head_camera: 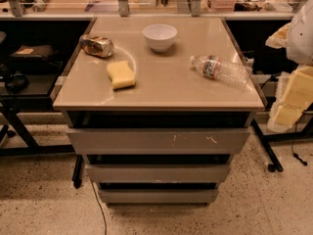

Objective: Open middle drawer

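The middle drawer (pixel 157 173) is a plain grey flat front, second of three under a beige-topped cabinet (pixel 161 89). Its front sits shut, set back a little from the widest top drawer (pixel 157 141), which has white scratch marks. The smallest bottom drawer (pixel 157 196) lies below it. My gripper (pixel 289 104) is at the right edge of the view, pale yellow below the white arm (pixel 299 31). It hangs to the right of the cabinet, higher than the top, and touches no drawer.
On the cabinet top lie a white bowl (pixel 160 36), a crushed can (pixel 97 46), a yellow sponge (pixel 121 74) and a plastic bottle (pixel 221 69). Black table frames stand left (pixel 19 126) and right (pixel 266 146). A cable (pixel 99 207) runs across the speckled floor.
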